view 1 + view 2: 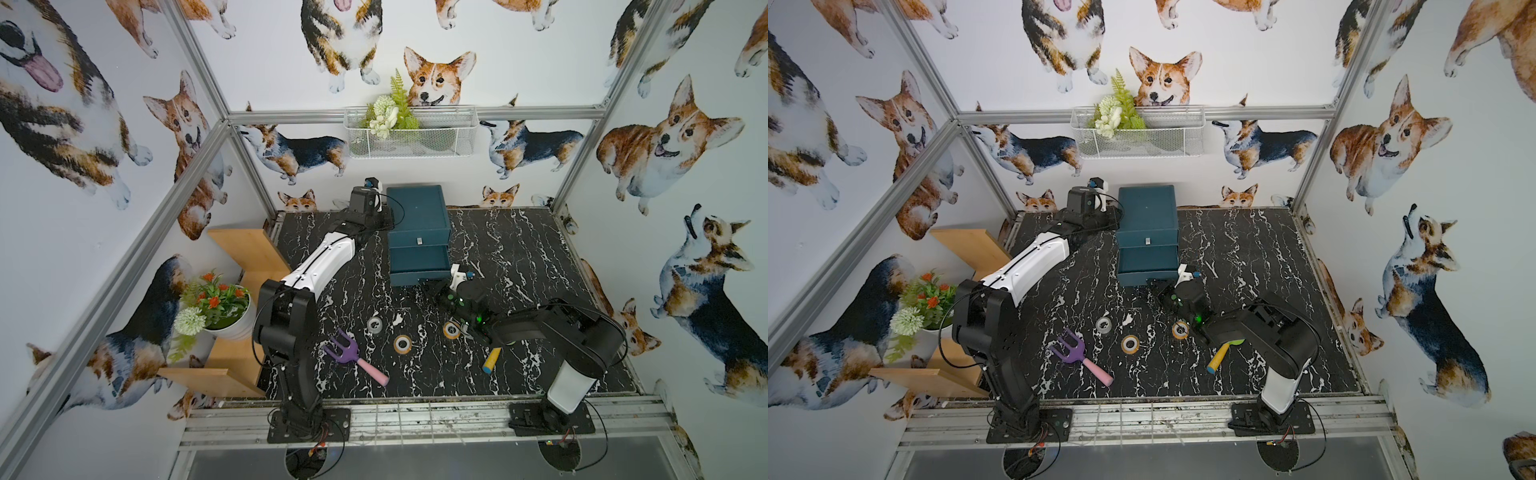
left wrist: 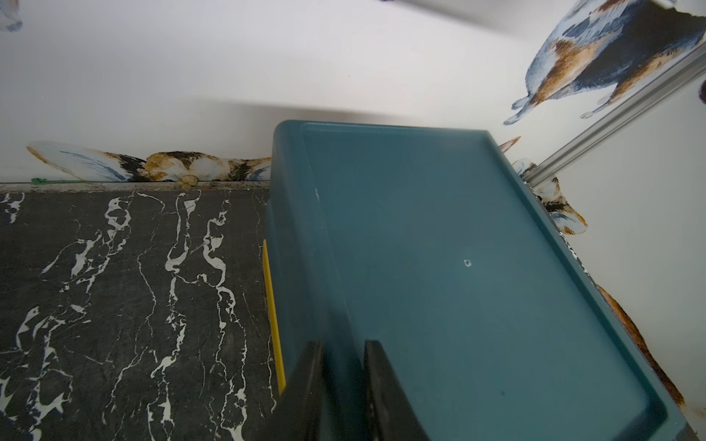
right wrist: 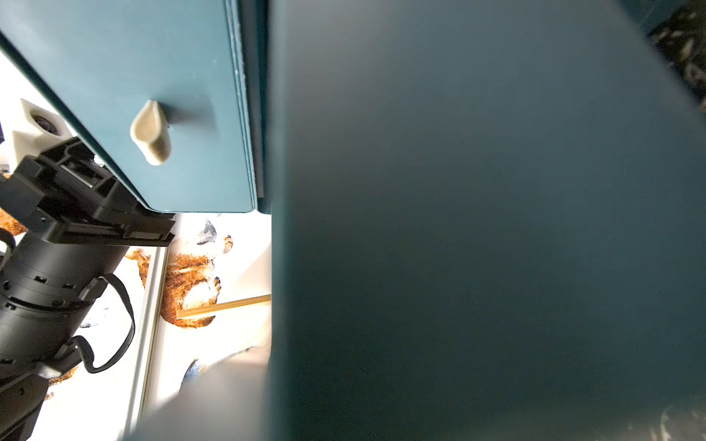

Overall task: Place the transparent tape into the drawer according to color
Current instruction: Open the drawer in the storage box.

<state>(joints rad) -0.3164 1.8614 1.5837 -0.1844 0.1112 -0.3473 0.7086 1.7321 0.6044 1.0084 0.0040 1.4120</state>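
In both top views the right gripper (image 1: 430, 286) is seen closed at the front of the pulled-out drawer (image 1: 415, 277) of the teal cabinet (image 1: 417, 208); what it grips cannot be told. Three transparent tape rolls are spotted on the table (image 1: 519, 257), on the robot bases' side of those jaws and not far from them: a grey roll (image 1: 375, 325), an orange roll (image 1: 402, 344), and a second orange roll (image 1: 451, 330) nearest. In the left wrist view the left gripper (image 2: 342, 345) is slightly open above the cabinet's top. In the right wrist view drawer fronts and a pale knob (image 3: 151, 131) are shown; the jaws are hidden.
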